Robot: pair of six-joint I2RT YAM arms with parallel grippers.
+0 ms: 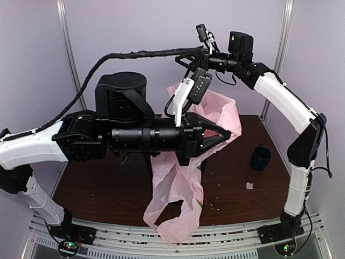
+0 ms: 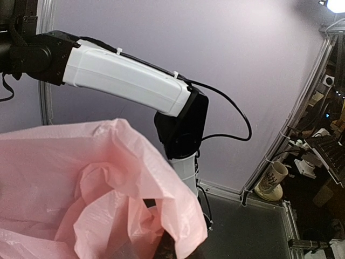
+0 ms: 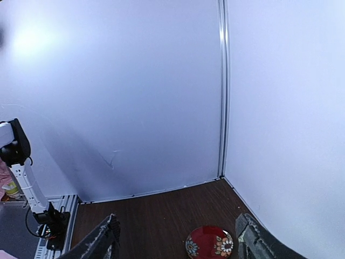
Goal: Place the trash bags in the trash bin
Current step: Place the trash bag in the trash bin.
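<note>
Bag [image 1: 173,186] mostly hides left fingers [image 2: 165,249] pinching it; right fingers [image 3: 107,238] spread, cut off below.

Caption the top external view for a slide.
Left end effector holds the pink trash bag aloft; right end effector hangs open.

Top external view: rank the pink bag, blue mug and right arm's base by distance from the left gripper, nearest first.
1. pink trash bag: held in the left gripper, hanging below it.
2. blue mug: standing off to its right.
3. right arm's base: at the near right corner, clearly farthest.
</note>
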